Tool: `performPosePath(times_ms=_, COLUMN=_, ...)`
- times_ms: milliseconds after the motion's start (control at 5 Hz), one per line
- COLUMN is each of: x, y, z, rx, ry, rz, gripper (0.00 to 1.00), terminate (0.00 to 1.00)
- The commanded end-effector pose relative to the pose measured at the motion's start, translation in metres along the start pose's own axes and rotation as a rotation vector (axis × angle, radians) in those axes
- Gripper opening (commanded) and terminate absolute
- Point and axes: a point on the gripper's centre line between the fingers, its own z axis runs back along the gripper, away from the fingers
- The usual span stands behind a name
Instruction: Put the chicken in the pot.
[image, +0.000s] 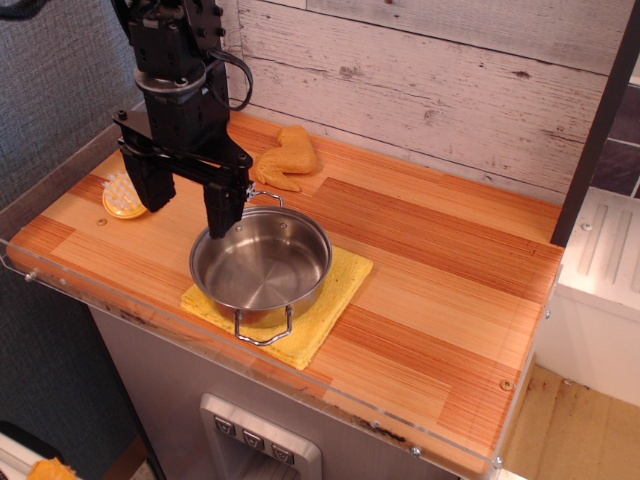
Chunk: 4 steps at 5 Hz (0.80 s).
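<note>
One pot (261, 263), one chicken (283, 156), spread jaws (187, 198).

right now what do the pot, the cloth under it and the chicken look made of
Round shiny pot: polished steel, mirror-like reflections. Flat yellow cloth beneath: soft fabric or sponge, matte with a slightly uneven edge. Golden-brown bent chicken piece: probably moulded plastic or rubber, dull and ridged.

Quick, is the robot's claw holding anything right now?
Gripper: open and empty, fingers spread wide above the table beside the pot. The chicken lies untouched behind it.
</note>
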Motion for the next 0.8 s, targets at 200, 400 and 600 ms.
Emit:
performPosePath(times_ms=200, x=0.030, y=0.002, z=-0.008, rx=-0.012, ry=0.004, rz=-0.011, gripper=1.00, terminate=0.00)
performPosePath(times_ms=400, x=0.055, y=0.007, z=-0.004, rx=-0.018, ry=-0.013, rz=0.005, gripper=1.00, terminate=0.00)
performPosePath(times_ms=600, x=0.075, y=0.009, z=0.008, rx=-0.005, ry=-0.046, rz=0.017, gripper=1.00, terminate=0.00)
